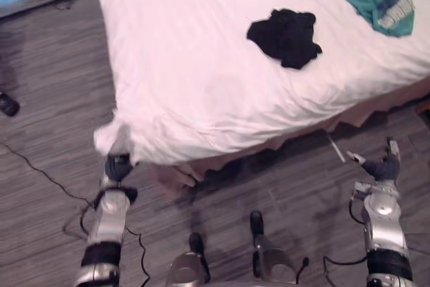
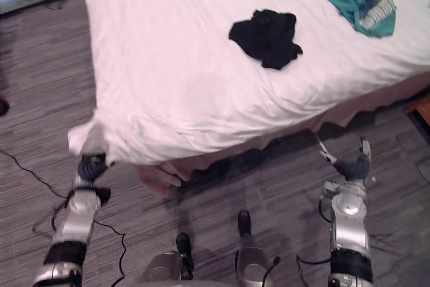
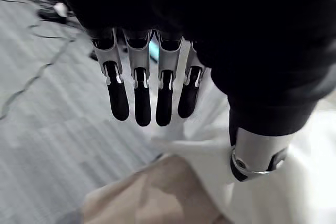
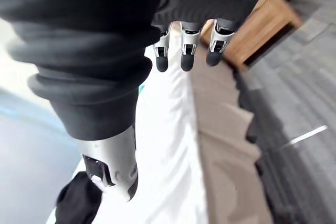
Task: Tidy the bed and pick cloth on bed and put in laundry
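Note crumpled black cloth (image 1: 285, 37) midway across white-sheeted bed (image 1: 188, 65), teal cloth (image 1: 376, 1) toward its right edge; judge right hand (image 1: 384, 166), fingers straight off its near edge, nearer both than left hand (image 1: 118, 166), fingers straight at its near corner.

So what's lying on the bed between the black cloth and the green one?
Nothing: just bare white sheet between the black cloth and the green cloth, as the left eye view shows.

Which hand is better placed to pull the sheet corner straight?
Left. The left hand is right at the sheet corner hanging off the bed; the right hand is open over the floor, apart from the bed.
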Controlling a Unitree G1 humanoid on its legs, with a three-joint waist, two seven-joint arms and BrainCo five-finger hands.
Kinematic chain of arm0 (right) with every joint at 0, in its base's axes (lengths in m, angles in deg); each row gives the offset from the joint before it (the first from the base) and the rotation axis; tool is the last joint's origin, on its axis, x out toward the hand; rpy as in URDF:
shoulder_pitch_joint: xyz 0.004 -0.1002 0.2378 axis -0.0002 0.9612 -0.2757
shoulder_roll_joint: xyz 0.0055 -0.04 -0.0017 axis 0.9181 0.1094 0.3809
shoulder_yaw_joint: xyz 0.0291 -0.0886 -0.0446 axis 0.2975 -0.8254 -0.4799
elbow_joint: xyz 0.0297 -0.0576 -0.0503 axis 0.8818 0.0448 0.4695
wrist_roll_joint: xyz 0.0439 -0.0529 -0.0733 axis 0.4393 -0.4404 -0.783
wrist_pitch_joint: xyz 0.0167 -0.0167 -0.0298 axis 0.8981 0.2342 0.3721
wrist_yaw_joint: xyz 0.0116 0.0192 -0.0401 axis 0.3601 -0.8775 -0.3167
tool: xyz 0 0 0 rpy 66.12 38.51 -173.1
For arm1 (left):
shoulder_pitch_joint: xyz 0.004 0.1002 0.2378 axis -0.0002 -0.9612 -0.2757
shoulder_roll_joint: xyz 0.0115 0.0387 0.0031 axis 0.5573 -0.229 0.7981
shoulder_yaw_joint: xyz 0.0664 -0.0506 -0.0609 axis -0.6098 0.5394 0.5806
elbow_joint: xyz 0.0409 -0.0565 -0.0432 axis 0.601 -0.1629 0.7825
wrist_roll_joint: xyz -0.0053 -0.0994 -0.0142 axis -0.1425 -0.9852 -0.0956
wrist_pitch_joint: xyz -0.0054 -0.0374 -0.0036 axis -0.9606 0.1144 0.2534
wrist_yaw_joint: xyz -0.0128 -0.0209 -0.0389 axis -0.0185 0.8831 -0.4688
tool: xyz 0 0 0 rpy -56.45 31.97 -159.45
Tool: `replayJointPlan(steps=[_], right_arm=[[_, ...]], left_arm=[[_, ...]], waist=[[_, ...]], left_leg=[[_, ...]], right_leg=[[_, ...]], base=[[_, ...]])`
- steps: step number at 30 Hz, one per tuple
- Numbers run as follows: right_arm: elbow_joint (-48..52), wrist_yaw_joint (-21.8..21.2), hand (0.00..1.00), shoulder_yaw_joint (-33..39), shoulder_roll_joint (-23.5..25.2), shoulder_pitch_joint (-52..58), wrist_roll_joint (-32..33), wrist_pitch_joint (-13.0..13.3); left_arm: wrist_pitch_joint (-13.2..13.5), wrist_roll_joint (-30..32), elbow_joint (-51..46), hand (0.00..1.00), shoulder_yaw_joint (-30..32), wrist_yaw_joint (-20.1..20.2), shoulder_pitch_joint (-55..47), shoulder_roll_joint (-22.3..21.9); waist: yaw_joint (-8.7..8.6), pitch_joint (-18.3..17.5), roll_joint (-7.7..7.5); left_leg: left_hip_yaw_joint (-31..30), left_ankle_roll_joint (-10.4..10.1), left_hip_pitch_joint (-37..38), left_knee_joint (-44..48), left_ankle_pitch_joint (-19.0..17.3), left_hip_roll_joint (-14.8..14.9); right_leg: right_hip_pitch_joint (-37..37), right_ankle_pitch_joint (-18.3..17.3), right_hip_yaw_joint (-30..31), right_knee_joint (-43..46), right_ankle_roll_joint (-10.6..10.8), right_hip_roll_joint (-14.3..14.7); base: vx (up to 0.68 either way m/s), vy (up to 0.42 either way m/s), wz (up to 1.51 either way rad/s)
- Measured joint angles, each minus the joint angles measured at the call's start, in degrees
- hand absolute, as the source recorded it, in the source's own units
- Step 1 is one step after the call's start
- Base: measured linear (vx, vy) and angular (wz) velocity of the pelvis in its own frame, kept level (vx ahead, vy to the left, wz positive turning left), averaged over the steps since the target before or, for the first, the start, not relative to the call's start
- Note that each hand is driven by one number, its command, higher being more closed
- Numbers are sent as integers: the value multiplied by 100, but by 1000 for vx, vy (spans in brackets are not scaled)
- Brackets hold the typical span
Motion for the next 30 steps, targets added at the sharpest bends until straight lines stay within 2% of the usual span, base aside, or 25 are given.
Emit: replayJointPlan(steps=[3,7,9,11,13,15,16,19,20,21,26,30], right_arm=[[-78,-76,100,-412,-11,-515,-112,-6],[-590,-61,100,-1112,-26,-1652,-77,5],[-1116,-4,100,-1299,-234,-2611,19,6],[-1579,118,100,-1370,-475,-3560,247,11],[-2028,252,100,-1505,-822,-4339,553,18],[-2568,343,100,-1619,-1141,-4851,827,22],[-2776,357,100,-1687,-1176,-4969,932,21],[-3502,355,100,-1936,-1255,-5225,1237,17],[-3559,460,100,-1915,-1259,-5272,1258,146],[-3571,493,100,-1887,-1280,-5413,1277,244],[-3524,485,100,-1911,-989,-5459,1574,382],[-2843,361,100,-2402,-155,-5048,1919,412]], left_arm=[[-5,-158,612,0,158,62,-352,-196],[5,-664,1455,0,599,-31,-784,-601],[19,-923,1667,0,656,-69,-777,-673],[42,-1173,1683,0,730,-188,-687,-735],[137,-1404,1757,0,716,-296,-521,-768],[174,-1588,1970,0,517,-404,-188,-783],[202,-1599,2011,0,412,-435,-110,-785],[265,-1680,2027,0,-119,-447,310,-823],[274,-1706,2035,0,-261,-450,474,-855],[315,-1707,2065,0,-417,-479,606,-862],[399,-1711,2085,0,-766,-598,940,-1027],[425,-1704,2060,0,-807,-683,967,-1057]], waist=[[20,-10,-21],[212,16,-66],[324,335,-100],[327,703,-120],[469,909,-99],[624,1007,-4],[636,1031,29],[831,1142,181],[912,1220,251],[912,1284,282],[906,1304,327],[908,1304,330]], left_leg=[[-155,24,-5,-26,54,-34],[-231,30,-221,-92,140,-41],[-310,18,-395,-85,273,-66],[-490,-1,-632,-50,424,-83],[-629,-13,-1083,66,508,-74],[-863,-39,-1689,282,559,-51],[-930,-48,-1834,315,583,-45],[-1203,-75,-2301,297,736,-43],[-1294,-73,-2371,283,776,-47],[-1327,-54,-2399,234,823,-54],[-1322,-50,-2267,88,894,-85],[-1303,-89,-1804,-123,916,-5]], right_leg=[[66,1,-130,9,-1,-39],[-99,17,-174,45,-1,-75],[-309,39,-227,172,-9,-81],[-544,57,-375,313,-31,-105],[-903,122,-489,388,-65,-107],[-1314,139,-693,447,-68,-113],[-1397,139,-775,461,-68,-122],[-1755,147,-1026,528,-78,-137],[-1804,158,-1092,531,-93,-139],[-1835,161,-1124,531,-96,-145],[-1773,161,-1119,527,-98,-170],[-1411,88,-1129,498,-180,-88]], base=[[-50,14,25],[-135,-20,9],[-125,-39,19],[-168,-36,43],[-141,-33,38],[-105,-20,45],[-70,-12,59],[-33,-9,41],[-6,-7,27],[1,0,17],[17,9,0],[45,-21,-5]])
